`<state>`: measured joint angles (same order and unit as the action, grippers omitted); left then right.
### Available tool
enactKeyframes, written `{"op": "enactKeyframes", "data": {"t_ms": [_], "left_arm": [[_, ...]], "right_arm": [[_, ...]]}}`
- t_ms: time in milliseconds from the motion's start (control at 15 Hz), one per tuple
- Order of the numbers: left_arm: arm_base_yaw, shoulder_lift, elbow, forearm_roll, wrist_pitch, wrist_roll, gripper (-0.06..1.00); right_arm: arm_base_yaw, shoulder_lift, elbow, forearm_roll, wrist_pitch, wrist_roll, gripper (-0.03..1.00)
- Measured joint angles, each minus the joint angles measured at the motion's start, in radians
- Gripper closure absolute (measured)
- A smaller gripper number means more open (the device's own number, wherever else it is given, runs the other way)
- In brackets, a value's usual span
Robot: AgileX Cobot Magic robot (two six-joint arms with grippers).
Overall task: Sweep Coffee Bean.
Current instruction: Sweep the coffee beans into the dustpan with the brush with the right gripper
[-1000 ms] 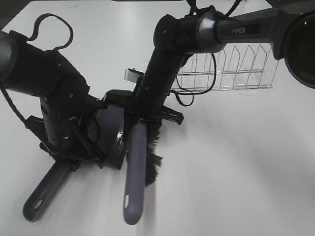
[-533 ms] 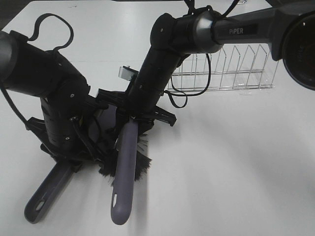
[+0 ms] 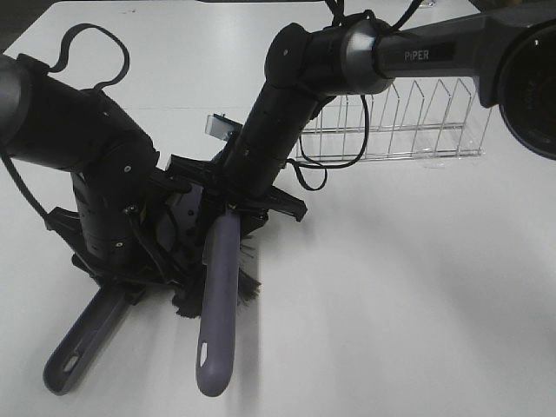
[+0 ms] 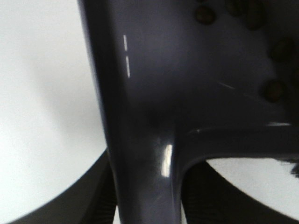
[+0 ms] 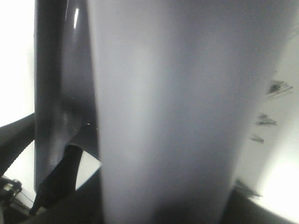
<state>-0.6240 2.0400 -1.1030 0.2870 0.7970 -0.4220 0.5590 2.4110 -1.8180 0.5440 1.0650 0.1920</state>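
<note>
Two bulky, glossy black jointed arms. The left arm point(image 3: 95, 174), at frame left, trails a looping black cable point(image 3: 63, 43). The right arm point(image 3: 287, 122), from the upper right, bears a silver metal collar point(image 3: 360, 56) and white PiPER lettering point(image 3: 432, 54).

Only thing you can actually read is "PiPER", white letters on the dark forearm of the right arm point(image 3: 432, 52), upper right of the overhead shot. Both wrist views are too close and blurry for any lettering.
</note>
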Motion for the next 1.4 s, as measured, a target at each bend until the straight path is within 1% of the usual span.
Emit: {"op": "enactKeyframes", "data": {"t_ms": [400, 800, 1000, 1200, 1400], "left_arm": [[-0.003, 0.000, 0.000, -0.004, -0.015, 0.000, 0.59], [-0.004, 0.000, 0.000, -0.010, -0.023, 0.004, 0.59], [-0.004, 0.000, 0.000, -0.011, -0.023, 0.004, 0.59], [-0.004, 0.000, 0.000, -0.012, -0.026, 0.004, 0.59], [-0.004, 0.000, 0.000, -0.012, -0.026, 0.004, 0.59]], "right_arm": [[-0.016, -0.001, -0.062, -0.003, 0.018, -0.002, 0.67], [-0.016, -0.001, -0.065, -0.011, 0.020, -0.003, 0.67], [-0.016, -0.002, -0.065, -0.044, 0.045, -0.003, 0.67], [-0.016, -0.017, -0.065, -0.072, 0.045, -0.003, 0.67], [-0.016, -0.066, -0.065, -0.130, 0.045, -0.003, 0.67]]}}
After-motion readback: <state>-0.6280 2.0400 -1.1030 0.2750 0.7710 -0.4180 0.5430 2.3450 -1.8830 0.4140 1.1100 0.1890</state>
